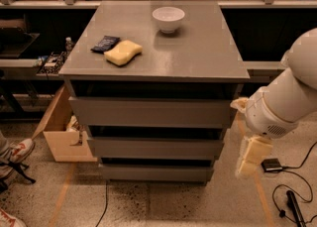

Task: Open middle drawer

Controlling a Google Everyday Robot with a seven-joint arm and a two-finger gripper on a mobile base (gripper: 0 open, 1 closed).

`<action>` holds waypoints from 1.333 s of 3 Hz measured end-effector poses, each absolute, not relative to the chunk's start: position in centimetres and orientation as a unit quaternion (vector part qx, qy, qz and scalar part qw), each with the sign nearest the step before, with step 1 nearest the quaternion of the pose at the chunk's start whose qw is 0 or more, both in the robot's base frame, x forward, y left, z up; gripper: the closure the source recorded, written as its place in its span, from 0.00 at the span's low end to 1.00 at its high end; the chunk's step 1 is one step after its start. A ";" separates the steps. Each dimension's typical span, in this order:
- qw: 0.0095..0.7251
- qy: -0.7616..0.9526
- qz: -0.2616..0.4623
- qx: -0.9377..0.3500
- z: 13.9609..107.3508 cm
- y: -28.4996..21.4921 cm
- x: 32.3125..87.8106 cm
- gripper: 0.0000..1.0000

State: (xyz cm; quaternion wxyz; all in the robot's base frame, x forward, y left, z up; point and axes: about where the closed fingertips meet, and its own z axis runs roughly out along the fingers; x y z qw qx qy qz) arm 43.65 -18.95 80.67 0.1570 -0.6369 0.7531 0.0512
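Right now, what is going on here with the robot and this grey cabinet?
The robot arm has to open the middle drawer, which is not yet pulled out. Its gripper hangs to the right of the cabinet, about level with that drawer, touching nothing. A bowl, a sponge and a dark packet lie on top.
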 end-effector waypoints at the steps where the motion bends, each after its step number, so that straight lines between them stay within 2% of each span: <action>1: 0.156 0.756 0.069 -0.632 77.3 -17.9 43.3 0.00; 3: 0.141 0.765 0.142 -0.612 70.3 -15.5 42.3 0.00; 4: 0.141 0.765 0.142 -0.612 70.3 -15.5 42.3 0.00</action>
